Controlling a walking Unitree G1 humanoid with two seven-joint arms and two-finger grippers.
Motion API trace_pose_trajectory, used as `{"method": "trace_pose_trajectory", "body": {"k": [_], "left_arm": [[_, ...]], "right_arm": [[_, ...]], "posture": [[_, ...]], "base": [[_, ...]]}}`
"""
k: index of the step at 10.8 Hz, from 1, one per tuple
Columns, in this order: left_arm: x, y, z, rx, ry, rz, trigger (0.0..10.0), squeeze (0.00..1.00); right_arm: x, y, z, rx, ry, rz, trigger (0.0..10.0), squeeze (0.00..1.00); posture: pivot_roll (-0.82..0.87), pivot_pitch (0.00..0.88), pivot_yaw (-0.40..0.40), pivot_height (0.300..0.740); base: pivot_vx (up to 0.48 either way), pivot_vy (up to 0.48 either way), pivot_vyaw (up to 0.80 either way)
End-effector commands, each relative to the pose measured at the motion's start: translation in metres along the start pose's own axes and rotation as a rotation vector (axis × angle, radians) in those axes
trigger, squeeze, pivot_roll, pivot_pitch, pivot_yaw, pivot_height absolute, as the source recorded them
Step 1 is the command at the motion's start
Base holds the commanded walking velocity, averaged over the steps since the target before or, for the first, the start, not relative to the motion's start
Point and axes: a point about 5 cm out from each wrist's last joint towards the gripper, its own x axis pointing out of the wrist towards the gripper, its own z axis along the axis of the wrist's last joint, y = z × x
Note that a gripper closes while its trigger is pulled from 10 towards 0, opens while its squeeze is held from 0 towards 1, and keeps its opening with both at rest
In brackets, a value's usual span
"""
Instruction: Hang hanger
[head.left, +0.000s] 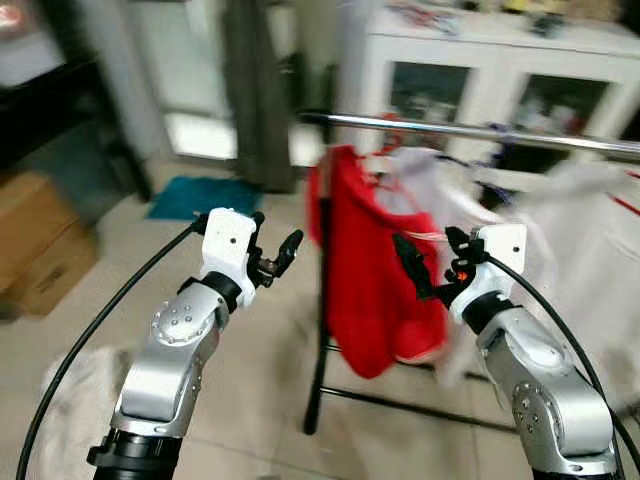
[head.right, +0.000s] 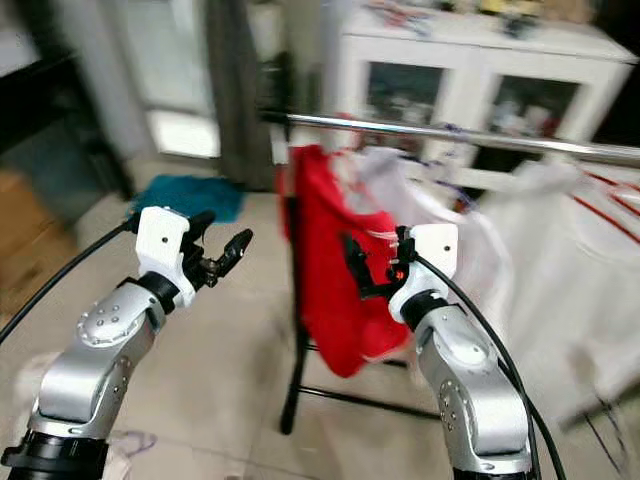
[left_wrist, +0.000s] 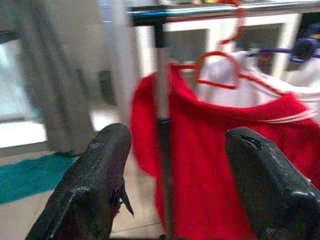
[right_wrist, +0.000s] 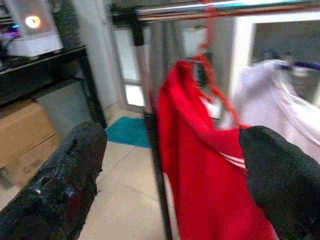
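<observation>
Head views blurred. Red hanger (left_wrist: 220, 67) hangs by its hook from the chrome rail (head.left: 470, 130) of a black-framed clothes rack (head.left: 320, 350), at the rail's left end just beside the upright post. A red shirt (head.left: 375, 290) is draped on it; white garments (head.left: 560, 230) hang on the same rail further to the robot's right. Left claw (head.left: 272, 258) raised in front of the rack, left of the red shirt, apart from it; fingers spread, nothing between them. Right claw (head.left: 428, 268) raised in front of the red shirt's lower right part; contact with the cloth cannot be judged; fingers spread, empty. White cabinet (head.left: 500, 70) behind the rack, teal mat (head.left: 195, 197) on the tiled floor (head.left: 260, 400), cardboard box (head.left: 35, 240) at far left.
</observation>
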Motion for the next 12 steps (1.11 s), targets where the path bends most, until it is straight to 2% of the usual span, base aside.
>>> {"method": "trace_pose_trajectory", "body": {"k": [1, 9, 12], "left_arm": [[0.0004, 0.0013, -0.0014, 0.003, 0.008, 0.006, 10.0, 0.0], [-0.001, -0.002, -0.0056, -0.008, 0.018, 0.0, 10.0, 0.0], [-0.0017, -0.0023, -0.006, -0.016, 0.019, 0.0, 10.0, 0.0]], "right_arm": [[0.0039, -0.0009, 0.0083, -0.004, -0.04, -0.011, 10.0, 1.0], [0.0097, -0.0053, 0.0146, -0.094, -0.04, -0.017, 10.0, 1.0], [0.0107, -0.0065, 0.015, -0.091, -0.041, -0.02, 10.0, 1.0]], "posture": [[0.04, 0.0, 0.037, 0.74], [0.04, 0.0, 0.015, 0.74], [0.04, 0.0, 0.012, 0.74]], "base": [[0.3, 0.0, 0.52], [0.302, 0.0, 0.0], [0.305, 0.0, 0.0]]}}
